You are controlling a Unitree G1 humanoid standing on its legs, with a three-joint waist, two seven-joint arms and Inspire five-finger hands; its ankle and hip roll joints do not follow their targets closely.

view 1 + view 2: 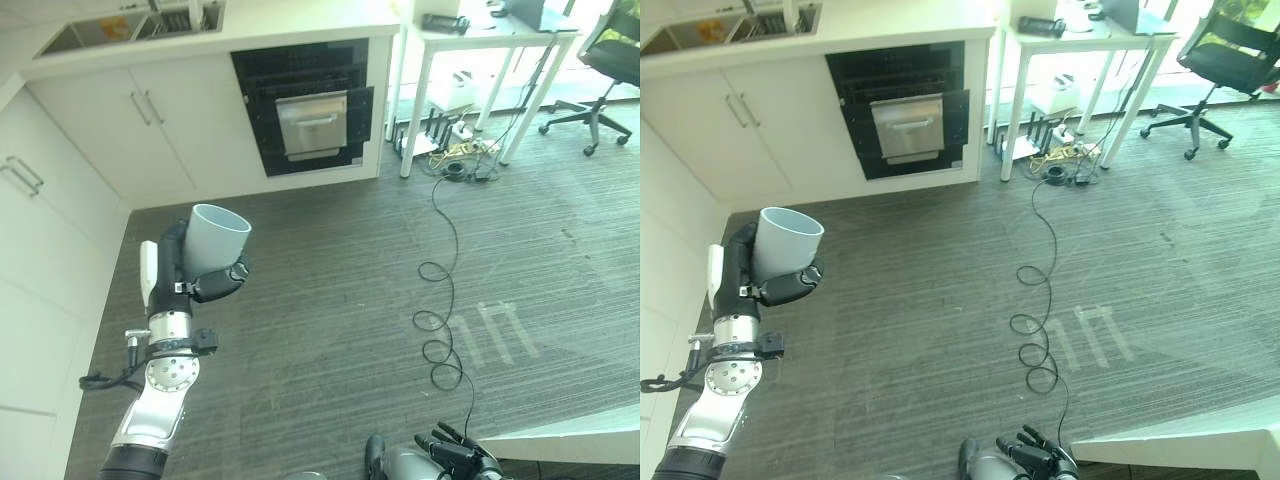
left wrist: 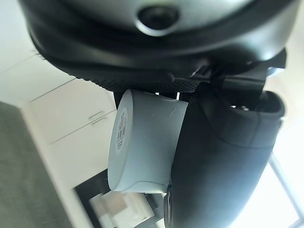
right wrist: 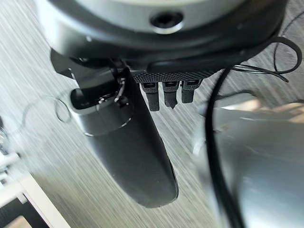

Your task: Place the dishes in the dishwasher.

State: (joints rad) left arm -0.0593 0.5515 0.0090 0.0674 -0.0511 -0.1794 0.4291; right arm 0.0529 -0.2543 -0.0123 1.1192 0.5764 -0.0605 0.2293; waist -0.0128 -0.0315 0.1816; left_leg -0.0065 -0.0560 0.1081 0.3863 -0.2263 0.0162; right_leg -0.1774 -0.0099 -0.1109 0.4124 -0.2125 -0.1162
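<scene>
Cup first: we see a pale grey-blue, round, open-topped cup (image 1: 215, 240) held upright above the dark striped carpet floor (image 1: 330, 300), its rim facing up and slightly tilted toward the cabinets. Our left hand (image 1: 190, 278) grasps it, with the dark fingers (image 1: 222, 280) curled round the lower wall and the palm behind it. In the left wrist view the same cup (image 2: 142, 142) lies pressed against the dark thumb (image 2: 223, 166), its flat base with a small label turned toward the camera.

We see the cup well apart from the black built-in dishwasher (image 1: 305, 110), which sits under the white countertop (image 1: 280, 35) at the far side of the room. A steel panel with a handle (image 1: 312, 125) shows in the dishwasher's dark front. White cabinet doors with slim bar handles (image 1: 140, 125) stand just beside it on our left, and a steel sink (image 1: 130, 25) is set in the countertop above them.

Our right hand (image 1: 460, 455) hangs near the bottom edge of the head views, well above the floor. In the right wrist view its thumb (image 3: 128, 152) stretches out straight and the short fingers (image 3: 166, 92) beside it look relaxed and hold nothing.

Farther right we see a white-legged table (image 1: 480, 40) and a black office chair on castors (image 1: 600, 70)
</scene>
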